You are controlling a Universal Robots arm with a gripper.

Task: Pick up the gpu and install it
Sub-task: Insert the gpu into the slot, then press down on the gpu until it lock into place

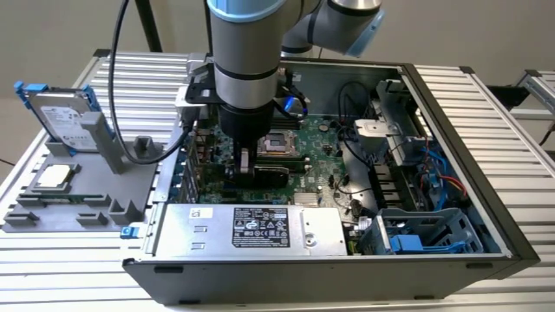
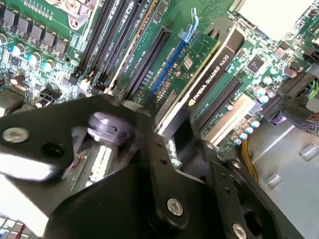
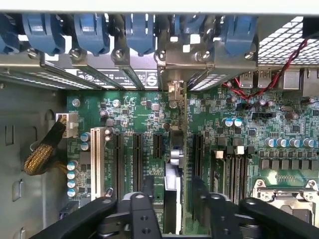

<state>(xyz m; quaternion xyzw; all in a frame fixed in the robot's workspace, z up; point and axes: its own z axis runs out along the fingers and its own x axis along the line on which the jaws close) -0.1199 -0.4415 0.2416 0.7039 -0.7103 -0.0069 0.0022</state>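
Well along, I would say: the thin black-faced gpu card with its green circuit-board back (image 2: 199, 74) stands on edge over the long expansion slots of the green motherboard (image 1: 325, 140), in the middle of the exterior view inside the open grey computer case (image 1: 451, 130). The black two-fingered gripper (image 3: 171, 191) has its open fingers on either side of the card's upper edge. Whether the card is pressed fully home in its slot I cannot tell, but the gripper has let go.
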